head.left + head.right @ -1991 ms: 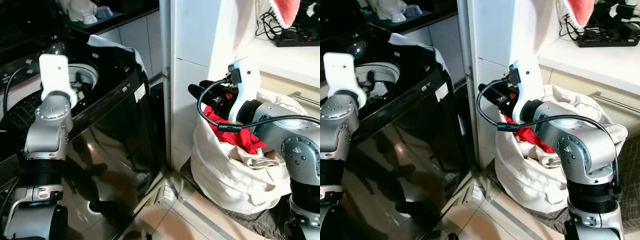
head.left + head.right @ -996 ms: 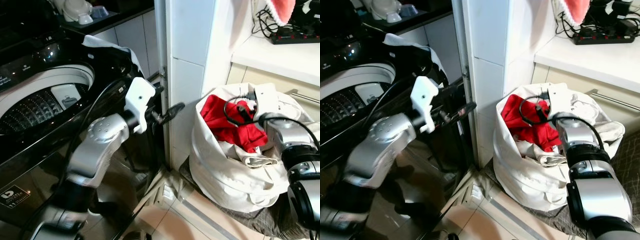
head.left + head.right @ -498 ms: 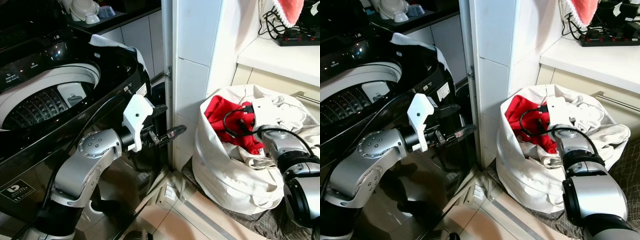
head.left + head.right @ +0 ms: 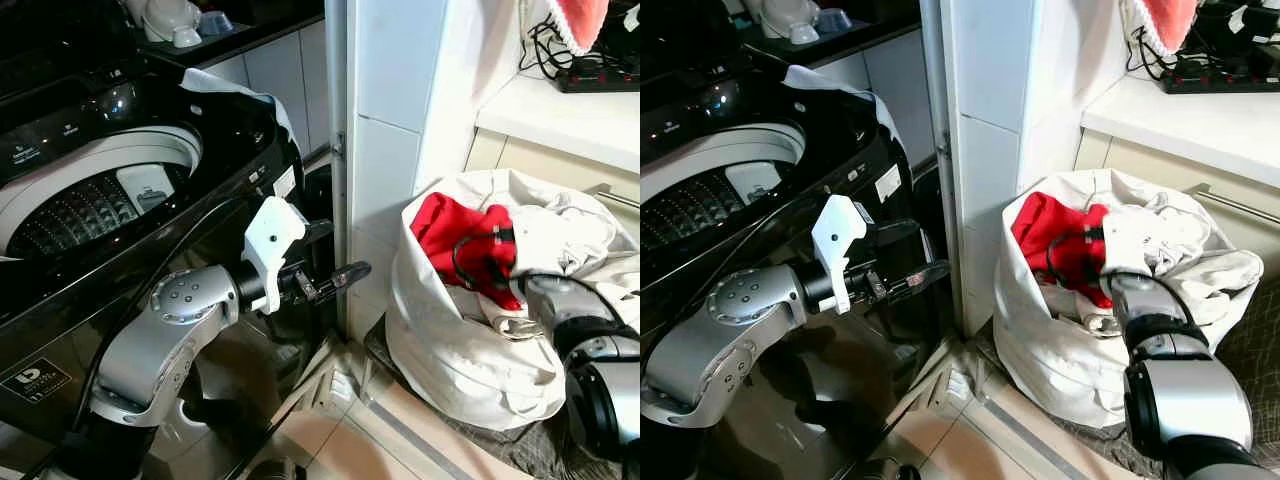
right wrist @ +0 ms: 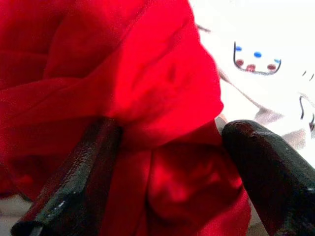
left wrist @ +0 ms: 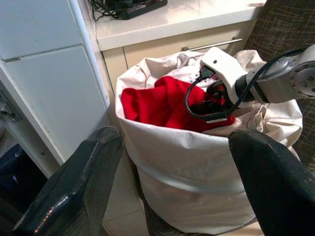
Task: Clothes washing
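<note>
Right wrist view: the right claw [image 5: 167,172] sits wide in the bag [image 4: 460,350], fingers either side of a red cloth [image 5: 123,83]. Left claw [image 4: 335,275] hangs wide and empty beside the washer [image 4: 100,200].

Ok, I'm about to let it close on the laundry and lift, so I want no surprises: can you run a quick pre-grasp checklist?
1. Right gripper open, one finger each side of a fold of the red garment: ok.
2. Right gripper down inside the white laundry bag: ok.
3. Grip only on the red garment: cannot tell; a white printed cloth lies right beside one finger.
4. Left gripper open, empty and apart from the bag: ok.
5. Washing machine lid open, drum reachable: ok.
6. Path from bag to drum: not ok; the left arm reaches across the machine's front.
</note>
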Motion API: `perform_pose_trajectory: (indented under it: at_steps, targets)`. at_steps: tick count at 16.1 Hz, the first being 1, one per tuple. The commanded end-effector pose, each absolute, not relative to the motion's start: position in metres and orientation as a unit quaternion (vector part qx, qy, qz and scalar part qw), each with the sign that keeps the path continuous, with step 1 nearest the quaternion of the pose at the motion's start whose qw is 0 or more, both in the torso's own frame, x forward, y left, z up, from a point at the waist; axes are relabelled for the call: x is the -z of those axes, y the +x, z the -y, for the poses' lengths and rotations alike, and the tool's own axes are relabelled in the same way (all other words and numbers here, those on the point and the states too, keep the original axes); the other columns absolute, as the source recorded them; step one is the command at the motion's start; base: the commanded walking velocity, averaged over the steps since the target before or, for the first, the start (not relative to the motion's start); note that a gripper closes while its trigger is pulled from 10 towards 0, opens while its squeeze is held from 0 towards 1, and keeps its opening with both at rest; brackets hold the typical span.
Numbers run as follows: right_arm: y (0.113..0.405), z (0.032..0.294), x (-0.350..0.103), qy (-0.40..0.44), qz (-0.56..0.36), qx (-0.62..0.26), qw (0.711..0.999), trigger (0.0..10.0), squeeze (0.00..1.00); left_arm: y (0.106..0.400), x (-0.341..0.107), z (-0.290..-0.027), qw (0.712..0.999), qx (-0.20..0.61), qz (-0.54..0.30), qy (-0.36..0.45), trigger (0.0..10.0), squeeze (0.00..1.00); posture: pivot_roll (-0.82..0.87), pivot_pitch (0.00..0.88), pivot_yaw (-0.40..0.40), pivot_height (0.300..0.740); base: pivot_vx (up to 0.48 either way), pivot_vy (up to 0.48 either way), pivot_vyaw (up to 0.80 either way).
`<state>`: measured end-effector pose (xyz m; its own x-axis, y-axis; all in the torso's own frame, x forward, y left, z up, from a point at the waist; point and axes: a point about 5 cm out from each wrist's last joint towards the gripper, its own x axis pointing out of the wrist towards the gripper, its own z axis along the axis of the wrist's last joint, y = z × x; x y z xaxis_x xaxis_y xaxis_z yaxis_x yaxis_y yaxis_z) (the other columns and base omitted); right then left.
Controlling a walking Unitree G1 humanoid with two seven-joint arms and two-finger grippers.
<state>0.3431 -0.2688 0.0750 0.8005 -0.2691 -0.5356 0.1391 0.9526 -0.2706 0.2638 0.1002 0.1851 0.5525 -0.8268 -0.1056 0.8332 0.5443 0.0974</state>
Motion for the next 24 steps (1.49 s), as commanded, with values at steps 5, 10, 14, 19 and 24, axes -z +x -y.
perform_pose_trajectory:
  at_steps: [5,10,14,19,24]
  targets:
    - [0.341,0.269,-0.072,-0.097,-0.301,0.117,0.941,0.0,0.00,0.262,-0.187,-0.102,0.878,0.473,-0.026,0.074,10.0,0.00,0.19,0.000,0.097,0.740,0.000,0.000,0.00]
    - [0.343,0.269,-0.075,-0.096,-0.295,0.116,0.944,0.0,0.00,0.264,-0.188,-0.102,0.879,0.470,-0.025,0.075,10.0,0.00,0.19,0.000,0.095,0.740,0.000,0.000,0.00]
    - [0.345,0.269,-0.078,-0.097,-0.288,0.115,0.946,0.0,0.00,0.265,-0.188,-0.102,0.881,0.467,-0.024,0.075,10.0,0.00,0.18,0.000,0.095,0.740,0.000,0.000,0.00]
    - [0.346,0.272,-0.081,-0.097,-0.282,0.120,0.947,0.0,0.00,0.268,-0.188,-0.100,0.882,0.465,-0.021,0.073,10.0,0.00,0.18,0.000,0.095,0.740,0.000,0.000,0.00]
    - [0.346,0.278,-0.084,-0.093,-0.274,0.130,0.948,0.0,0.00,0.277,-0.189,-0.101,0.896,0.440,-0.006,0.061,10.0,0.00,0.16,0.000,0.100,0.740,0.000,0.000,0.00]
